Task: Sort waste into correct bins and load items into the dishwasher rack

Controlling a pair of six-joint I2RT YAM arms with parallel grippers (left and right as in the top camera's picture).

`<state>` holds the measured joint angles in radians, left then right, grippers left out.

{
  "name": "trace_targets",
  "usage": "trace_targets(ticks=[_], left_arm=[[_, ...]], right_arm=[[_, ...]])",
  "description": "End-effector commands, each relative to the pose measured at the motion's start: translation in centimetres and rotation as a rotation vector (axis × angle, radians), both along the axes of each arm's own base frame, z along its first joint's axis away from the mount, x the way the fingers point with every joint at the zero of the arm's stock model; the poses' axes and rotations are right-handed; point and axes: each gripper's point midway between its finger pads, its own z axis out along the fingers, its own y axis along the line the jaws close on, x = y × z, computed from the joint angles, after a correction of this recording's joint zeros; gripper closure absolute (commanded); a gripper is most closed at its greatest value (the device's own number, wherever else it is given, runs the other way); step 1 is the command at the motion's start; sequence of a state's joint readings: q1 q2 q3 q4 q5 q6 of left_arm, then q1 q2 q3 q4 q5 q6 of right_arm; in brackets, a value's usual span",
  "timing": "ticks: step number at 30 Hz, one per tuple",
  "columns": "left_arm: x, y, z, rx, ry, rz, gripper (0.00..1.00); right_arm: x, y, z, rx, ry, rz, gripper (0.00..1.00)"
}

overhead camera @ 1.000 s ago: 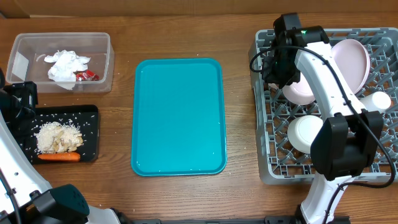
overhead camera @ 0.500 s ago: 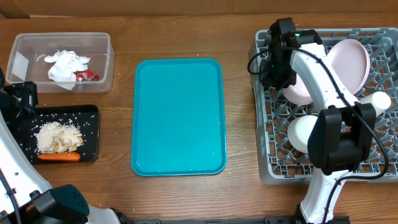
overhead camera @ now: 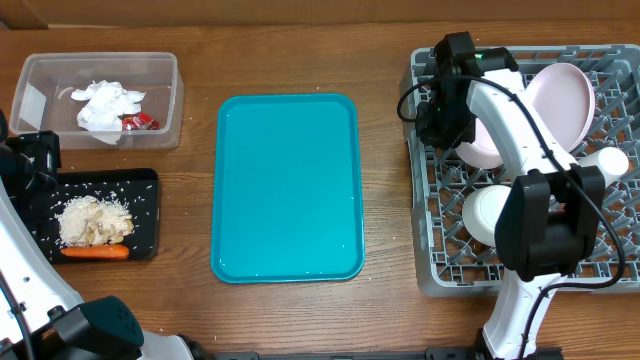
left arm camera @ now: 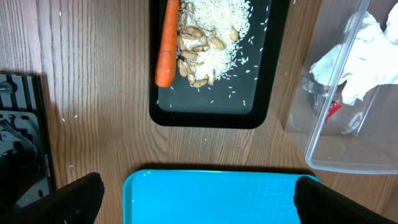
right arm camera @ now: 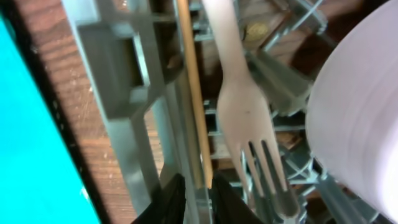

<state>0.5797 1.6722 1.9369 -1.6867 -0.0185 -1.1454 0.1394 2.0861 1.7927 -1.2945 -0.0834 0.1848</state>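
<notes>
Presently rack [overhead camera: 425,272] holds one plate [overhead camera: 565,95], two bowls [overhead camera: 483,150] [overhead camera: 488,212], one cup [overhead camera: 607,160], one fork [right arm camera: 245,115]; left jaws wide, right jaws nearly closed

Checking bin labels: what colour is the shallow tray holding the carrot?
Black rectangular tray, clearest in left wrist view.

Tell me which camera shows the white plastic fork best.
The right wrist view: the fork fills the frame, tines plain, in the grey rack beside a white dish. Overhead, the right arm covers that corner of the rack, so no fork can be made out. The left wrist view does not include it.
</notes>
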Motion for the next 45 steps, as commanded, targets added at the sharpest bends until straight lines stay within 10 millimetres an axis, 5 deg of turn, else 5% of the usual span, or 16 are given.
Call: trace_targets(ticks=[1, 4, 7, 12, 16, 20, 24, 26, 31, 32, 33, 39, 45], left_arm=[[-0.1, 0.1, 0.1, 0.008, 0.005, -0.010, 0.00], [-0.1, 0.1, 0.1, 0.008, 0.005, -0.010, 0.00], [-0.1, 0.1, 0.1, 0.008, 0.005, -0.010, 0.00], [-0.1, 0.1, 0.1, 0.008, 0.005, -0.010, 0.00], [-0.1, 0.1, 0.1, 0.008, 0.005, -0.010, 0.00], [-0.1, 0.1, 0.1, 0.008, 0.005, -0.010, 0.00], [-0.1, 0.1, 0.1, 0.008, 0.005, -0.010, 0.00], [-0.1, 0.1, 0.1, 0.008, 0.005, -0.010, 0.00], [-0.1, 0.1, 0.1, 0.008, 0.005, -0.010, 0.00], [-0.1, 0.1, 0.1, 0.008, 0.005, -0.010, 0.00], [-0.1, 0.1, 0.1, 0.008, 0.005, -0.010, 0.00], [-0.1, 0.1, 0.1, 0.008, 0.005, -0.010, 0.00], [-0.1, 0.1, 0.1, 0.008, 0.005, -0.010, 0.00]], right_arm=[[-0.5, 2.7, 1.3, 0.147, 0.017, 0.044, 0.85], [-0.8, 2.5, 2.9, 0.138, 0.022, 0.043, 0.89], [-0.7, 2.4, 7.1, 0.139, -0.038, 0.045, 0.92], [-1.4, 1.3, 14.4, 0.101, -0.184, 0.017, 0.84], [-5.0, 0.1, 20.6, 0.088, -0.311, -0.019, 0.90], [-9.0, -0.4, 23.5, 0.101, -0.357, -0.040, 0.96], [-12.4, -1.1, 23.5, 0.099, -0.359, -0.073, 0.96], [-15.5, -1.9, 22.2, 0.092, -0.351, -0.145, 0.96], [-19.5, -2.5, 18.3, 0.123, -0.361, -0.251, 0.95], [-20.5, -2.6, 17.2, 0.125, -0.338, -0.282, 0.66], [-21.2, -2.7, 16.4, 0.126, -0.320, -0.308, 0.00], [-25.5, -1.4, 13.7, 0.192, -0.126, -0.338, 0.00], [-25.6, -1.5, 13.3, 0.176, -0.091, -0.342, 0.00]])
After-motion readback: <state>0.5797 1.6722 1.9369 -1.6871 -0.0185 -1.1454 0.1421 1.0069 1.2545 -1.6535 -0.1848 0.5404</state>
